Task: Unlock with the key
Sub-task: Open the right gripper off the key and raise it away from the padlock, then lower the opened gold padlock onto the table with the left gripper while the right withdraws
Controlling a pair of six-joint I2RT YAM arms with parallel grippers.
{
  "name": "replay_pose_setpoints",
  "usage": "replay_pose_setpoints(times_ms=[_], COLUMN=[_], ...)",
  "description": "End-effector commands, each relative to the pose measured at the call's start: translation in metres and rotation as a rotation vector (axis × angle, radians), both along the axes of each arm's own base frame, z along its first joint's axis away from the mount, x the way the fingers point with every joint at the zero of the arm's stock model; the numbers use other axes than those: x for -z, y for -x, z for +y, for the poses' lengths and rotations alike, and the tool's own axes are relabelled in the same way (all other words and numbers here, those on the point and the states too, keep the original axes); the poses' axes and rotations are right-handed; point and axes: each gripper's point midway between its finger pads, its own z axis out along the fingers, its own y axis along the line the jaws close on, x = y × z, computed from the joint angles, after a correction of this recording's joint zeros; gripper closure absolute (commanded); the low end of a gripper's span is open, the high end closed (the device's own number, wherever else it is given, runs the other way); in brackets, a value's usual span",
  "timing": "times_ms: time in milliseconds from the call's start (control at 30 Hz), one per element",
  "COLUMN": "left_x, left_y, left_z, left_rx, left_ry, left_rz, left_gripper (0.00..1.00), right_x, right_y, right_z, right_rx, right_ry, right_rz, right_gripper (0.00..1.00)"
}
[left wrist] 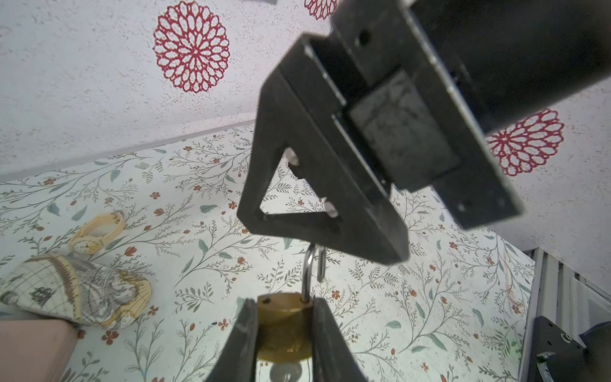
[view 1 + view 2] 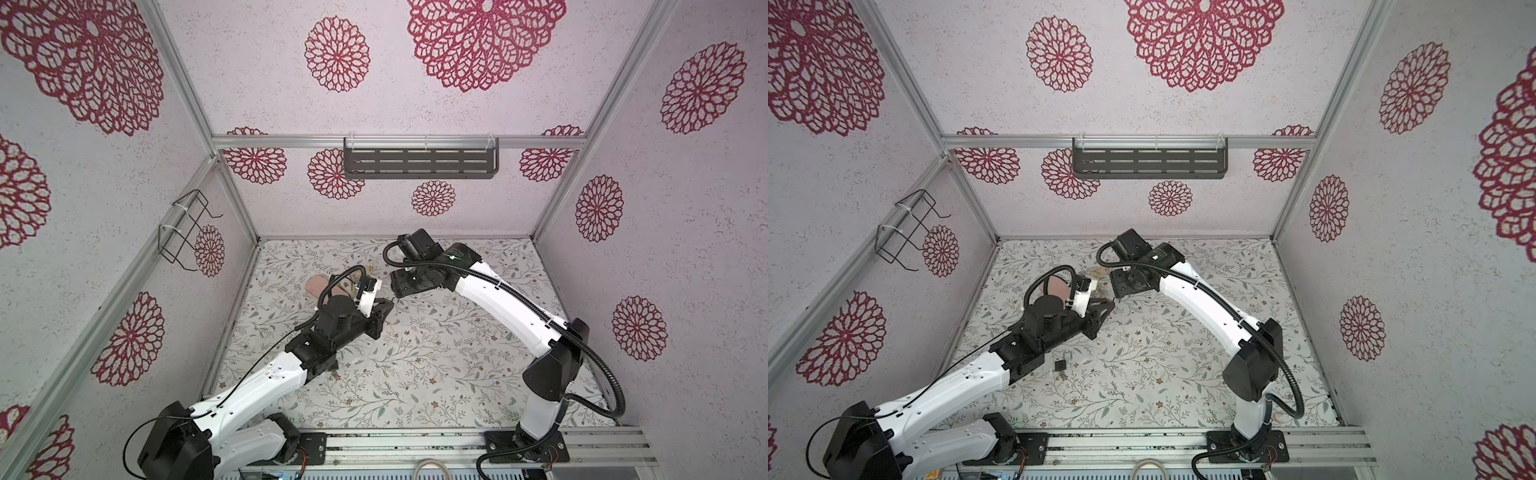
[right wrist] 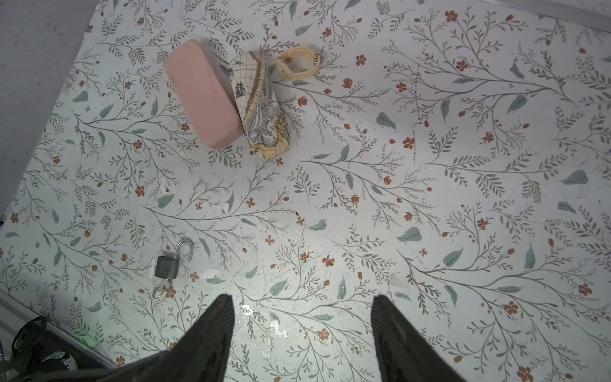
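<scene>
Left claw (image 1: 283, 301) pinches brass padlock (image 1: 281, 330) body, shackle (image 1: 309, 264) sprung open beyond the claw. Right claw (image 3: 301, 297) spread, empty. Grey padlock (image 3: 167, 266) with key (image 3: 162, 290) lies on desk (image 3: 429, 198), off to one side of it. Pink case (image 3: 201, 96) closed.

I find nothing I can read here: the dial of the cream watch (image 1: 86, 245) is too small for its numerals, the map-print pouch (image 3: 261, 106) shows only drawings, and the faint mark on the pink case (image 3: 201, 92) is illegible
</scene>
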Motion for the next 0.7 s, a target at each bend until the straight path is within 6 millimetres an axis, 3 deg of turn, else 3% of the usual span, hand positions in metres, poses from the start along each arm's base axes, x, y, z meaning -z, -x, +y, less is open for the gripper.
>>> replay_pose_setpoints(times_ms=[0,333,533,667], left_x=[-0.012,-0.009,-0.002,0.024], left_y=[-0.004,-0.008,-0.01,-0.015], left_z=[-0.002,0.0,0.001,0.009], left_rx=[0.0,-0.026,-0.058,-0.184], left_ry=[0.009,0.007,0.019,-0.003], left_rz=[-0.065,-0.056,-0.007,0.158], left_gripper=[1.0,1.0,1.0,1.0], right_x=[-0.017,-0.018,-0.013,-0.002], right_y=[0.006,0.016,0.011,0.009], right_z=[-0.012,-0.012,-0.036,-0.062], right_rx=[-0.015,-0.03,0.041,0.114], right_ry=[0.004,-0.069,-0.075,-0.11], right_rz=[-0.022,-0.003,-0.022,-0.032], right_gripper=[0.31,0.31,0.3,0.28])
